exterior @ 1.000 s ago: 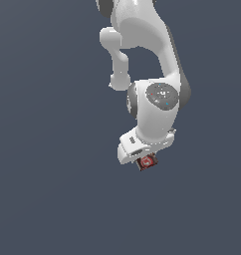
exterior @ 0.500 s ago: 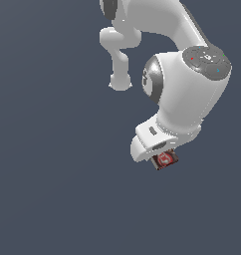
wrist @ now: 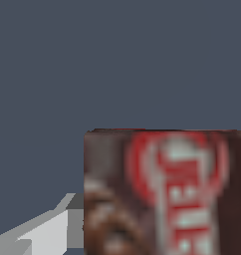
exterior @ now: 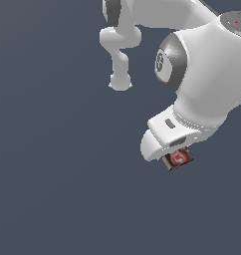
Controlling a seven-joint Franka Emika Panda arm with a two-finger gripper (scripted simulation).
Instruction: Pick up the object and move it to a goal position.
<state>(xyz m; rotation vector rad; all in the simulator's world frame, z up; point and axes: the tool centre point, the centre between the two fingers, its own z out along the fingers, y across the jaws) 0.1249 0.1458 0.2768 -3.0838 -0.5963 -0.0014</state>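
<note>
The object is a small flat dark brown box with a red and white round label. It sits just under the white hand of my arm in the exterior view, held at my gripper. The fingers are hidden behind the hand and the box there. In the wrist view the box fills the near part of the picture, label facing the camera, with one light grey finger beside it. The gripper is shut on the box and carries it off the grey ground.
The white arm with its links and base post fills the upper right of the exterior view. All around is plain dark grey ground.
The arm has swung toward the exterior view's right and nearer the camera, carrying the box with it. The box stays in the gripper's grip.
</note>
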